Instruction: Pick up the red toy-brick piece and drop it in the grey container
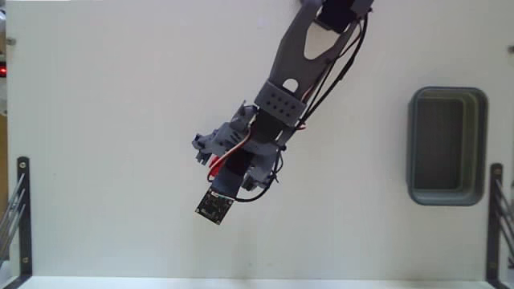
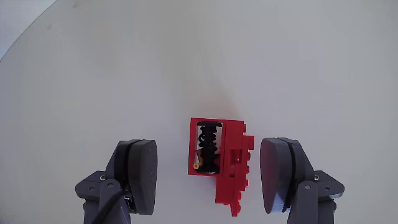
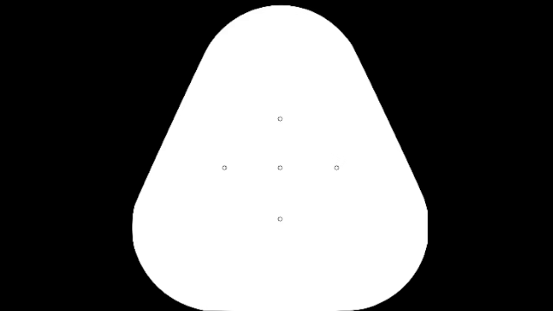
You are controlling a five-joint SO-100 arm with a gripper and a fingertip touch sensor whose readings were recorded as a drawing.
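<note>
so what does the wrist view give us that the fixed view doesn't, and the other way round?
Only the wrist view shows the red toy-brick piece whole, lying on the table between the open gripper fingers, apparently touching neither.

Only the fixed view shows the grey container, far to the right of the arm and with nothing visible inside. The arm covers most of the brick there.

Both show the white table and parts of the gripper.
</note>
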